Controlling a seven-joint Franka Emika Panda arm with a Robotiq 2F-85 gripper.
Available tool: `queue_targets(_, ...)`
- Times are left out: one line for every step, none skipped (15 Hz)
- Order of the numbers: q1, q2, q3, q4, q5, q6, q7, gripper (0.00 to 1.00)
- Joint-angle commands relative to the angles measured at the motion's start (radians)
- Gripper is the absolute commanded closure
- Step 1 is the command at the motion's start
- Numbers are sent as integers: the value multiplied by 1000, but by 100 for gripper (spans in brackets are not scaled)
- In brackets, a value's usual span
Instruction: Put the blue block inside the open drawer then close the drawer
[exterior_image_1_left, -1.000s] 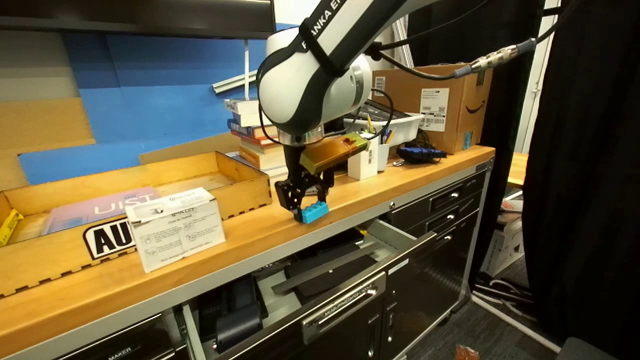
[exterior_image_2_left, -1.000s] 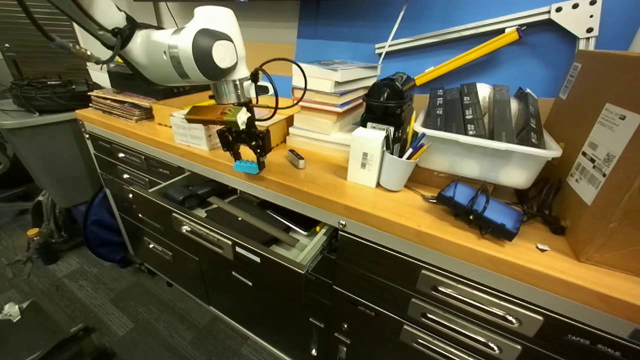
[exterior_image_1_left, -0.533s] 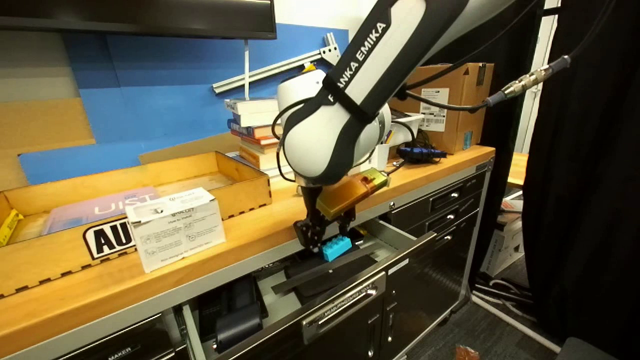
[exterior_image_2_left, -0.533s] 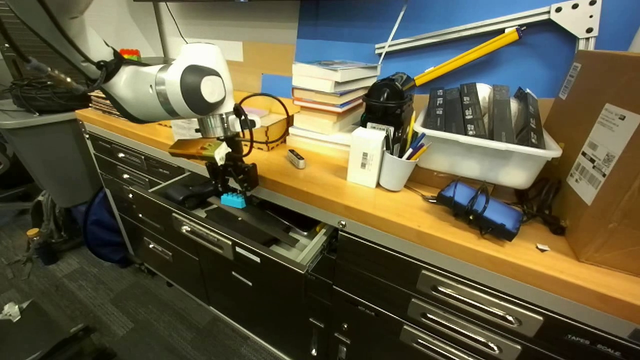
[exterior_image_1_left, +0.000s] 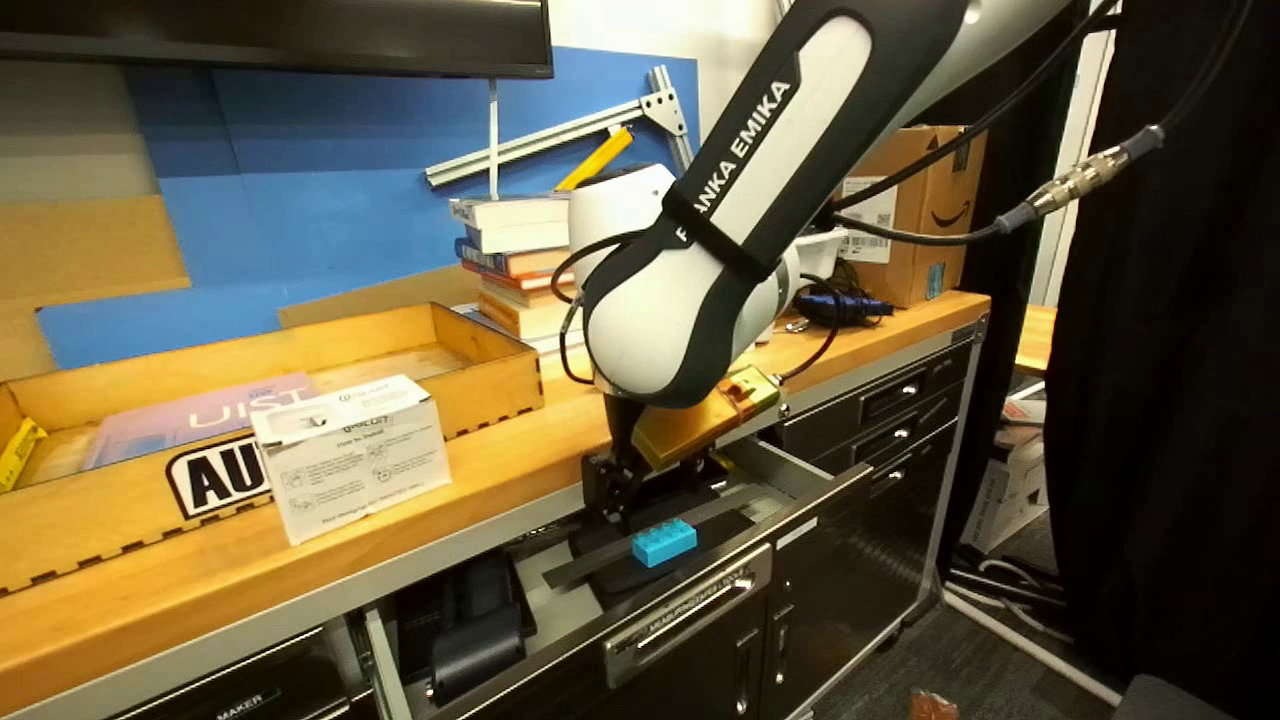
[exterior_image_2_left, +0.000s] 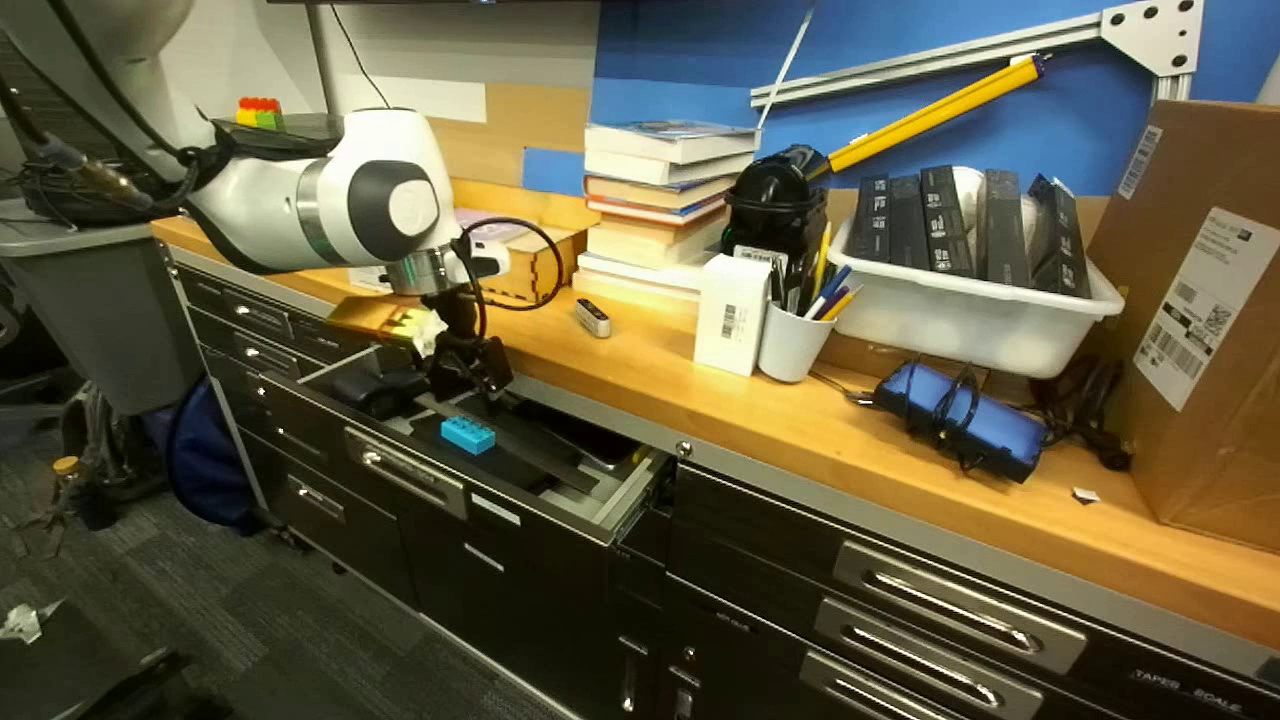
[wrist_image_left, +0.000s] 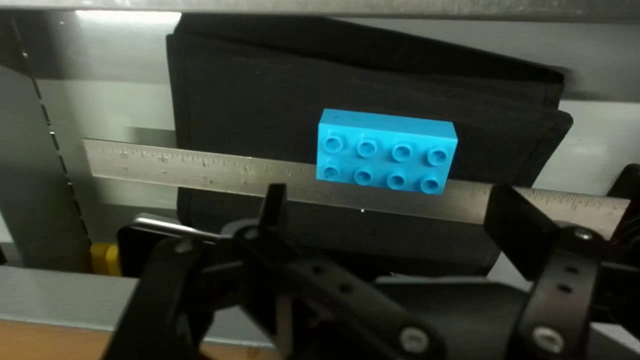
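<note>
The light-blue block (wrist_image_left: 382, 160) with its studs facing up is inside the open drawer, over a steel ruler and a flat black pouch. Both exterior views show it there, just behind the drawer front (exterior_image_1_left: 800, 520). That drawer (exterior_image_2_left: 405, 470) stands pulled out, its bar handle (exterior_image_1_left: 690, 615) facing the room. Low over the drawer, on its cabinet side, hangs my gripper (wrist_image_left: 387, 205), its fingers (wrist_image_left: 520, 230) spread wide with nothing between them. The block is apart from the fingertips, toward the drawer front. In an exterior view the gripper (exterior_image_2_left: 466, 378) appears partly dark against the drawer.
A steel ruler (wrist_image_left: 225, 172), a black pouch (wrist_image_left: 250, 90) and a dark case (exterior_image_1_left: 480, 640) lie in the drawer. On the wooden worktop (exterior_image_2_left: 640, 370) are a white carton (exterior_image_1_left: 360, 460), a wooden tray (exterior_image_1_left: 490, 375), stacked books (exterior_image_2_left: 660, 200) and a small grey device (exterior_image_2_left: 592, 318).
The arm has carried the block from over the worktop edge down to the drawer. The jaws have opened and released it, and it now sits lower, nearer the drawer front.
</note>
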Motion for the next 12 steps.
queue_targets(-19, -121, 1, -76, 57, -66, -71, 0)
queue_targets(-23, -140, -1, -88, 63, -97, -76, 0)
queue_targets(-25, -161, -7, -99, 59, -143, -59, 0)
queue_targets(-32, -182, -7, -112, 60, -182, -61, 0)
queue_targets(-39, -201, -6, -124, 62, -221, -59, 0)
queue_targets(-46, -212, -5, -133, 67, -251, -67, 0)
queue_targets(-52, -209, -4, -141, 69, -275, -66, 0)
queue_targets(-57, -204, -4, -146, 68, -291, -65, 0)
queue_targets(-60, -185, -2, -152, 61, -281, -72, 0)
queue_targets(-61, -165, -2, -155, 44, -270, -58, 0)
queue_targets(-63, -147, -2, -159, 49, -253, -67, 0)
queue_targets(-62, -120, -2, -156, 46, -235, -59, 0)
